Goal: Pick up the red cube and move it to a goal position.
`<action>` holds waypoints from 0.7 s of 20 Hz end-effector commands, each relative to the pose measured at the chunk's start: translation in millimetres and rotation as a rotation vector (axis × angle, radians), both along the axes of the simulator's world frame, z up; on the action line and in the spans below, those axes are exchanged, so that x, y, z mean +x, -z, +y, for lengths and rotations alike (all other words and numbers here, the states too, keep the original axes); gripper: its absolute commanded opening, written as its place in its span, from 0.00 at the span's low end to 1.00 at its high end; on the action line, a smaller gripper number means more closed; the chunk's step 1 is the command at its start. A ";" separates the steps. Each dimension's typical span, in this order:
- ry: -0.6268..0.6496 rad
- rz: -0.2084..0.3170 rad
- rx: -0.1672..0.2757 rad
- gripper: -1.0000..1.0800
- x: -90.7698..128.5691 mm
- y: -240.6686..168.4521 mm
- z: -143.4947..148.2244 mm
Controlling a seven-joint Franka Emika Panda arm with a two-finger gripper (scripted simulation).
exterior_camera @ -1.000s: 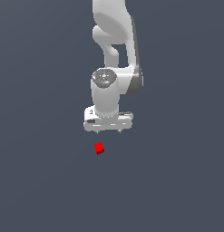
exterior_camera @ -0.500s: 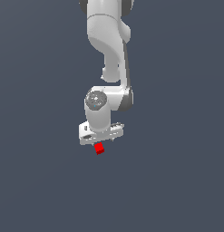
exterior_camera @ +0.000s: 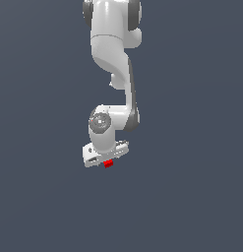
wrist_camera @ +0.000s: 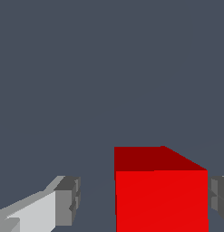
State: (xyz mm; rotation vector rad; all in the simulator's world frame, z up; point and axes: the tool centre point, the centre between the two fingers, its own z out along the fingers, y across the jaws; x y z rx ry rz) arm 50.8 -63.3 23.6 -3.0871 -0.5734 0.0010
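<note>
Plain dark grey bench (exterior_camera: pixel 192 197) fills both views. Lower centre of the exterior view: end effector (exterior_camera: pixel 106 156), fingers (wrist_camera: pixel 68 201) spread wide, straddles the cube (wrist_camera: pixel 161 195), ungripped.

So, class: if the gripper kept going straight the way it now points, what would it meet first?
Probably the grey surface. The red cube already sits between the open gripper fingers, closer to one finger, though depth is unclear.
</note>
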 end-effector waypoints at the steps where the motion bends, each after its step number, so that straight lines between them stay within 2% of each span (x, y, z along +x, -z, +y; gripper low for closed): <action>1: -0.016 -0.001 -0.001 0.96 2.7 4.5 -1.8; 9: -0.014 -0.001 -0.002 0.96 3.1 3.6 -1.4; 10: -0.014 -0.001 -0.002 0.00 3.1 3.6 -1.4; 14: -0.014 -0.001 -0.002 0.00 3.1 3.6 -1.4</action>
